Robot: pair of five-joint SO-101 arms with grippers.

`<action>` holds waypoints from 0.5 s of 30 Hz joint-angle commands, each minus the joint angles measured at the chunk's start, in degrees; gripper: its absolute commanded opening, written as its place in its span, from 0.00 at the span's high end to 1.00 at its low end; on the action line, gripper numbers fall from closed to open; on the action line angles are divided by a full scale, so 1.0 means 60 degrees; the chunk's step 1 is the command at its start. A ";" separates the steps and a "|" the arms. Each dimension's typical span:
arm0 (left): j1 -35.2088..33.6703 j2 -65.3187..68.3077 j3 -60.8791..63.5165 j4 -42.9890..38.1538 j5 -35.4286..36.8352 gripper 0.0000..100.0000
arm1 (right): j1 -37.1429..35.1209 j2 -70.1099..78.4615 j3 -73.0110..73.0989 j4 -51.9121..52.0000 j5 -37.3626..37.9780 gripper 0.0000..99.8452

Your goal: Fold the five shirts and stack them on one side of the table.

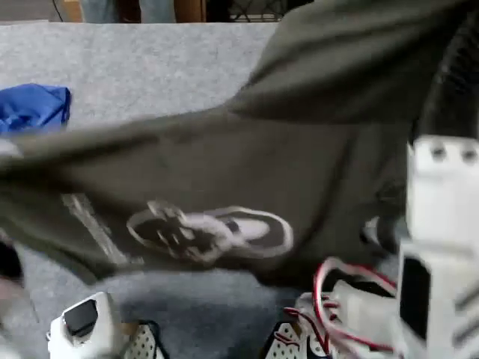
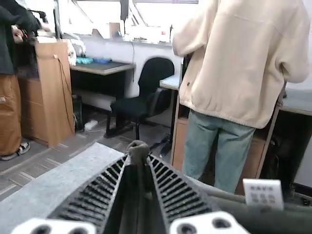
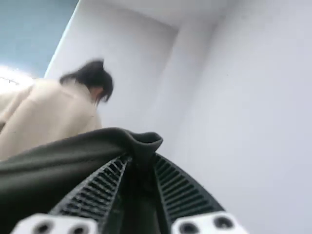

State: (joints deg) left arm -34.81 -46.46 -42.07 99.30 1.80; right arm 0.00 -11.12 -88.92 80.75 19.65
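Note:
A dark olive shirt (image 1: 247, 187) with a white printed graphic hangs stretched in the air across the high view, held up between both arms above the grey table (image 1: 150, 67). My left gripper (image 2: 138, 151) is shut on a pinched fold of the olive shirt (image 2: 253, 214), its ribbed fingers (image 2: 168, 187) pressed together around the cloth. My right gripper (image 3: 142, 146) is shut on another edge of the olive shirt (image 3: 53, 165), raised high and tilted upward. A blue shirt (image 1: 34, 106) lies bunched at the table's far left.
A white arm body (image 1: 438, 247) with red wires (image 1: 329, 292) stands at the near right. Another arm's base (image 1: 82, 321) sits at the near left. The table's far side behind the hanging shirt is bare grey felt.

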 commanded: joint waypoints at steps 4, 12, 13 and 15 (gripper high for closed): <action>-0.0007 -0.1729 0.8110 -0.4630 0.0718 0.97 | -0.0278 0.1341 0.2806 -0.0498 0.0220 0.99; 0.1604 0.0484 1.4762 -1.6337 0.1099 0.97 | -0.0396 0.3714 0.4930 -0.3634 0.0132 0.99; 0.1692 0.1201 1.4586 -1.6996 0.1099 0.97 | -0.0396 0.4022 0.4974 -0.4147 0.0132 0.99; 0.1897 0.2652 1.3443 -1.7158 0.1099 0.97 | -0.0396 0.4520 0.4974 -0.4864 0.0132 0.99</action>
State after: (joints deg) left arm -24.62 -40.04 43.65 10.24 7.96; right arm -2.20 14.11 -59.12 59.38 20.53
